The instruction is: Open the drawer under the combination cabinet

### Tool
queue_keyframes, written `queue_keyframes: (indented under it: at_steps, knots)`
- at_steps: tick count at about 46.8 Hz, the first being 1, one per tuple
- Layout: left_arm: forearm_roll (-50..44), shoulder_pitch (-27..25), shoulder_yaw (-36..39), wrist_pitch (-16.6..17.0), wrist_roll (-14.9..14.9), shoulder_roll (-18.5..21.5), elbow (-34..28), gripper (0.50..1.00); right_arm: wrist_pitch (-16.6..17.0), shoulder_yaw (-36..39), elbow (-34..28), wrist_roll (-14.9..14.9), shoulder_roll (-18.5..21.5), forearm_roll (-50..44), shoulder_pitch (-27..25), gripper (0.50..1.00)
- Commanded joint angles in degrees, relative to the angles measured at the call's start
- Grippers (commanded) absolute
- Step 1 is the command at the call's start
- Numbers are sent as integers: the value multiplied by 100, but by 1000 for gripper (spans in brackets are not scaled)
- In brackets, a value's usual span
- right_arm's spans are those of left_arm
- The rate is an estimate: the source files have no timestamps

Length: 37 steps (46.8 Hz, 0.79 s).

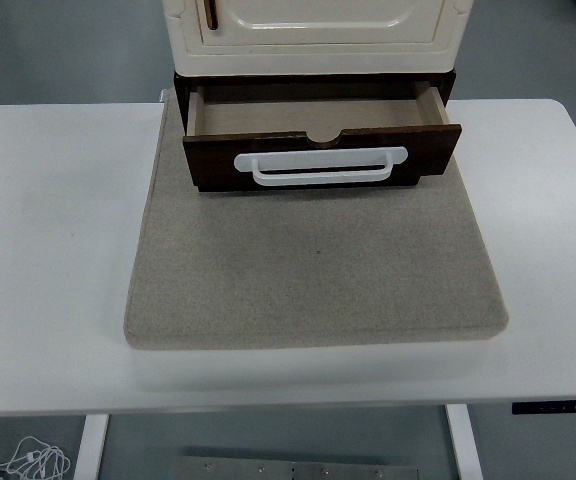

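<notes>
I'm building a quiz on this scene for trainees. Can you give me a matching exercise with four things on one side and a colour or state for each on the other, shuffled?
Things:
1. drawer
2. handle
3. mat
4. cabinet

Colour or state:
A. cream, standing above the dark base
B. grey-beige, lying flat on the white table
C. white, fixed across the dark front
D. dark brown, pulled out and showing nothing inside

Pairs: 1-D, 2-C, 3-B, 4-A

A grey felt mat (316,280) lies on the white table (48,250).
</notes>
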Motion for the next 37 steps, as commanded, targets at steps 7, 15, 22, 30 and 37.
queue_keyframes:
  at_steps: [7,15,22,30,37]
  knots:
    - [-98,800,-496,298,12,116,15,1000,0,0,0,1,0,0,3,926]
    - [-98,1468,-1085,298,12,63,6,1000,0,0,0,1,0,9,-6,926]
    - [-186,1942,-1279,307,12,-103,6,1000,0,0,0,1,0,0,-6,926]
    - [-871,2496,-1402,307,12,-411,15,1000,9,-9,0,1,0,9,3,926]
    - [-1363,2804,-1446,307,3,-736,76,1000,9,0,0,1,0,9,-6,926]
